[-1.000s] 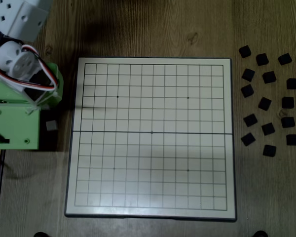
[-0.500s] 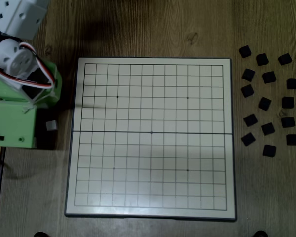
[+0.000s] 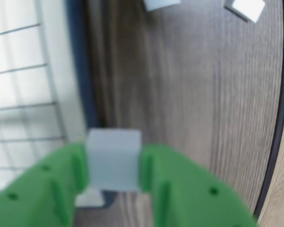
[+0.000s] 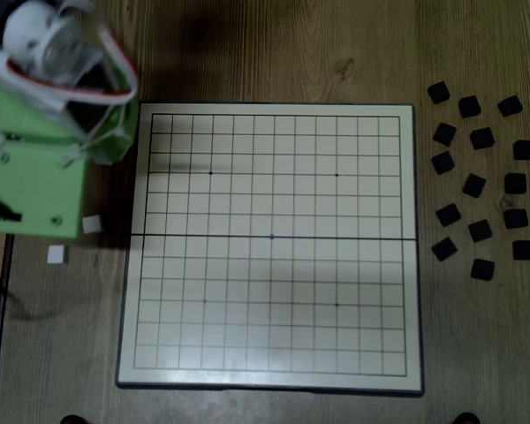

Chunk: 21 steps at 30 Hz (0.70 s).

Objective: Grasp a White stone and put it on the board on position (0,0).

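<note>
**Stone gripped, board still bare**

While the jaws press on either side of a stone in the wrist view, the gripper has it clamped between its green fingers, held well above the table. So the grasp looks done. That stone sits just beside the dark rim of the board, not over the grid.

Two spare white stones lie farther out on the wood at the top of the wrist view. In the fixed view the arm hides the held stone; it stands left of the board, with two white stones on the table beside it. Black pieces are scattered well apart on the right.

No stone is on the grid, and the centre dot on the seam is uncovered. Left to do, as I judge it: carry the stone right to that crossing and release it there.
</note>
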Motion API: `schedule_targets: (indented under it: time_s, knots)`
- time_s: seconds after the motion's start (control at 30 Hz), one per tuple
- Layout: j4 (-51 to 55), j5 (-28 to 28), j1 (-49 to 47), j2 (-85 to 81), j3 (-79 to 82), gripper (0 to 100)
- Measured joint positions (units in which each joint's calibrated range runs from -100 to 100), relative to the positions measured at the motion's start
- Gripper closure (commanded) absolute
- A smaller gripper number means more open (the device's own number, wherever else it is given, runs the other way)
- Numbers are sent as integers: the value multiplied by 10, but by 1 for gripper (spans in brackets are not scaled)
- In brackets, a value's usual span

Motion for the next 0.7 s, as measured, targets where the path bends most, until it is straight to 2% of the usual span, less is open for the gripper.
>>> schedule_targets:
  time_s: [0.2,0.37,0.57,0.7]
  knots:
    - [77,-59,-66,-90,-4,94]
    - [174,-108,-126,-109,-72,94]
    - [248,-116,-198,-99,-189,94]
    - [251,-110,-250,-74,-244,94]
